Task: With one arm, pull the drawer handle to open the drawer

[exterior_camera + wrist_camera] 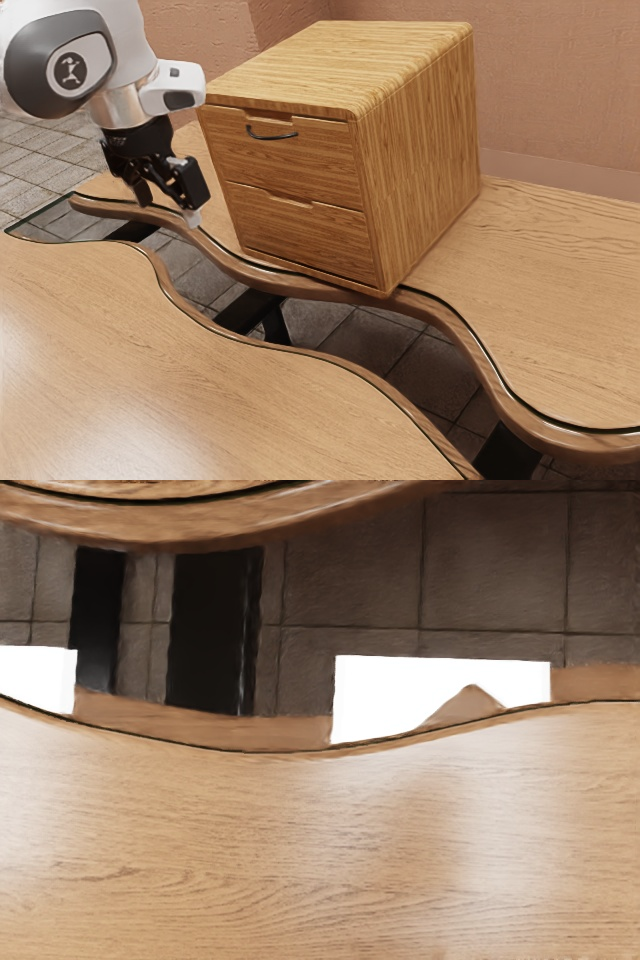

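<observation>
**Open gripper beside the cabinet, drawer shut**

Two wood-grain tables with wavy edges, parted by a curving gap: the far table (pixel 520 260) carrying the cabinet, the near table (pixel 100 380) in the foreground. Down through the gap, grey tiled floor (pixel 330 330) and black legs (pixel 250 310). Behind, a plain tan wall (pixel 560 80). In the wrist view, a wavy-edged wooden tabletop (pixel 320 860) under the hand, with floor (pixel 480 570) and legs (pixel 210 630) beyond its edge.

At the far table's front edge, a two-drawer wooden cabinet (pixel 420 140). Top drawer (pixel 300 160) shut, its front flush with the lower drawer (pixel 300 232). Thin dark wire drawer handle (pixel 270 133) near that front's upper corner, on the exterior view's left.

Black gripper (pixel 165 200) hanging over the far table's front edge, on the exterior view's left of the cabinet, tilted down toward it. Fingers spread moderately, nothing between them, touching nothing. Near the drawer handle, but clearly apart from it and lower.
</observation>
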`<state>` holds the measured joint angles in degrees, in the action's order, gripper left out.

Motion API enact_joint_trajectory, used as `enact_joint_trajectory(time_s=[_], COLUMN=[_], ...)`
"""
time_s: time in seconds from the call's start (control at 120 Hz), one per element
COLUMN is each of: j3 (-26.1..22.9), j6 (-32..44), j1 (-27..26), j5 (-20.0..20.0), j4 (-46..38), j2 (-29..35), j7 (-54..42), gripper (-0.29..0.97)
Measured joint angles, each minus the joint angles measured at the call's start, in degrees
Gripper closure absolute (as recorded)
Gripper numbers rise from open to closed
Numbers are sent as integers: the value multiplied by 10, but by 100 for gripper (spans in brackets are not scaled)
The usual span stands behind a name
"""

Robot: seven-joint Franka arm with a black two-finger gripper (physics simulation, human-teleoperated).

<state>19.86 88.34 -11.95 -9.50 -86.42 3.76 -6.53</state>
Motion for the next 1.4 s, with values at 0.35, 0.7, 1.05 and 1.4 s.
enact_joint_trajectory(time_s=[0.35, 0.7, 1.05, 1.4], j3=[-32, -34, -64, -73], j6=[-47, -120, -163, -231], j1=[-11, -49, -52, -113], j5=[5, 38, 67, 26], j4=[164, 122, 127, 86], j2=[56, 39, 38, 42], j7=[-23, -38, -77, -76], gripper=[0, 0, 0, 0])
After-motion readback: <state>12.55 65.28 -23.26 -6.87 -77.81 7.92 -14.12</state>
